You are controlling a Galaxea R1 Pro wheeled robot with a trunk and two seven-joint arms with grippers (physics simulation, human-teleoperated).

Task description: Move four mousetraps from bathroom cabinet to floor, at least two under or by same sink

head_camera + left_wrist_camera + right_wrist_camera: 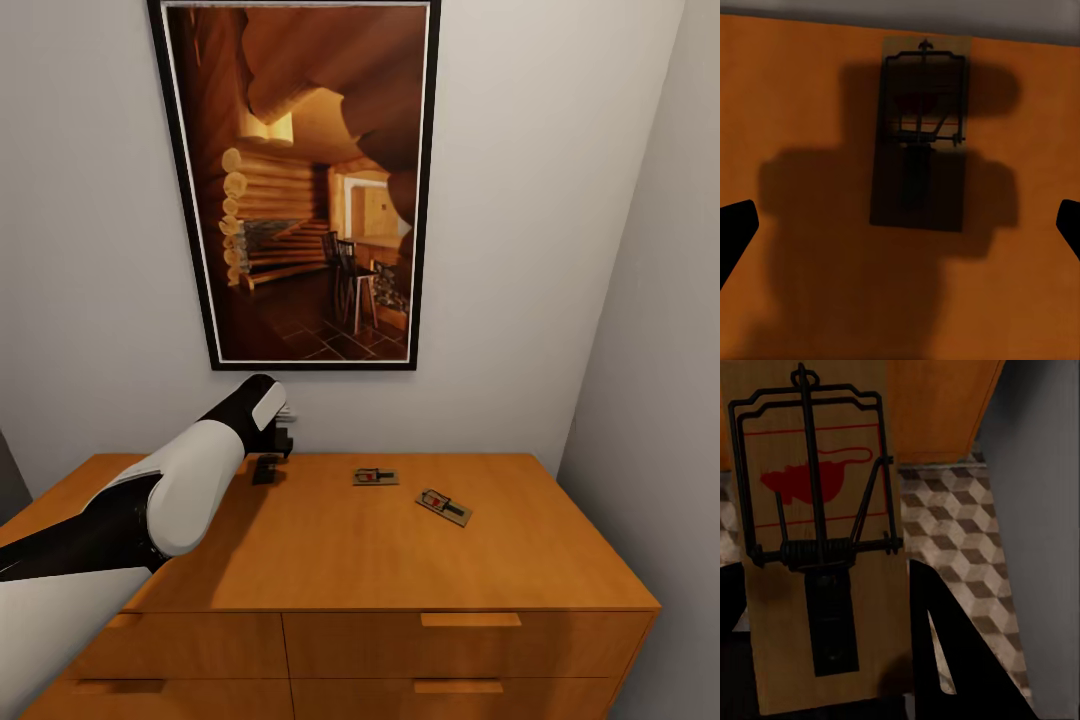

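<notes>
On the cabinet (400,560) top, two mousetraps (375,477) lying flat near the wall, a third mousetrap (919,135) in shadow beneath the left gripper (900,225), fingers spread wide, right gripper (832,675) clamped on a fourth mousetrap (817,532) above the bathroom floor (960,555).

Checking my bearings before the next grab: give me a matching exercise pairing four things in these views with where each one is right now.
Things:
1. Mousetrap in shadow
2. Mousetrap seen close up
3. Picture
4. Angled mousetrap

Places:
A. On the wall above the cabinet
B. On the cabinet top, toward its right side
C. Between the fingers of the right gripper, over the tiled floor
D. On the cabinet top, under the open left gripper

Pairs: 1-D, 2-C, 3-A, 4-B
</notes>
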